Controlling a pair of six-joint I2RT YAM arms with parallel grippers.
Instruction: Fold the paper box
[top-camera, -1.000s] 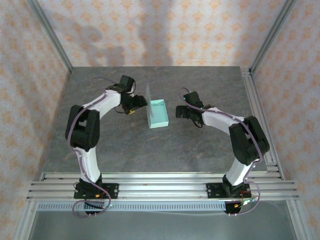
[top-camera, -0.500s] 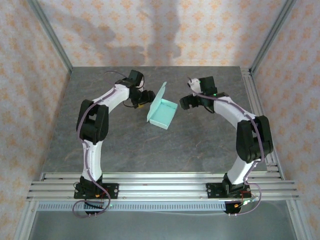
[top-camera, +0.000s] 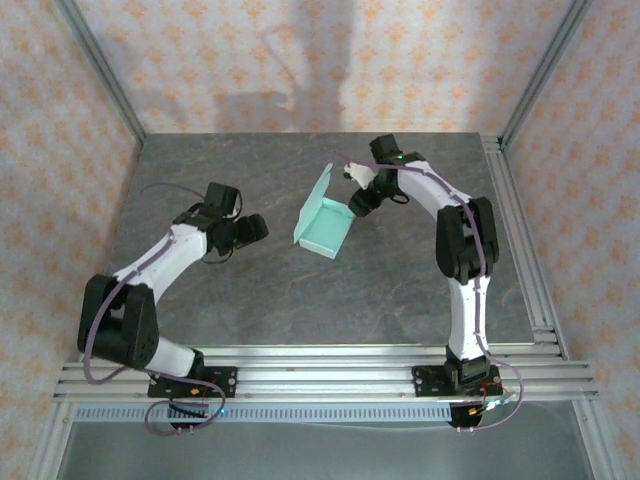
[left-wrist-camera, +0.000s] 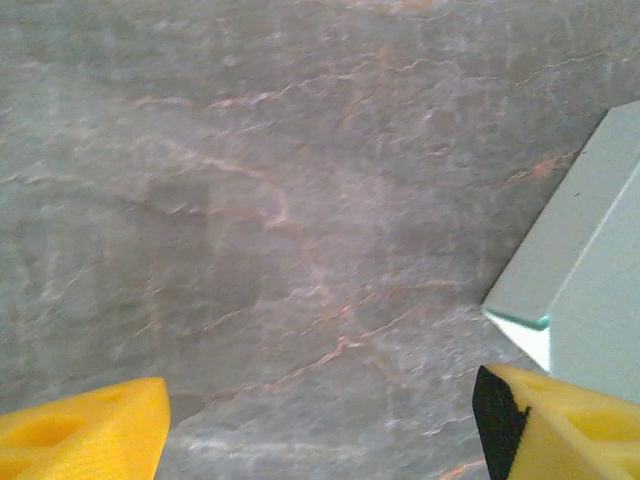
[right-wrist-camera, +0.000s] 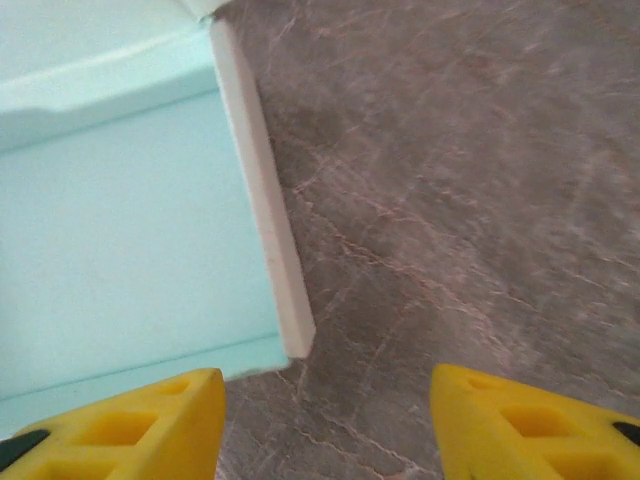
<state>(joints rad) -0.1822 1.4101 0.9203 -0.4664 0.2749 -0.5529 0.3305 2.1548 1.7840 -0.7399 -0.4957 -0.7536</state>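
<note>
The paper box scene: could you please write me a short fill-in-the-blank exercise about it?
1. The paper box sits with its lid ____, not shut.
2. It lies ____ the left gripper and the right gripper.
3. The left wrist view shows fingers coloured ____.
4. The left gripper's jaws hold ____.
Missing words: open; between; yellow; nothing.

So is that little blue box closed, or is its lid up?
Open: the paper box has its lid flap standing up along one side, and the empty inside shows.
</note>
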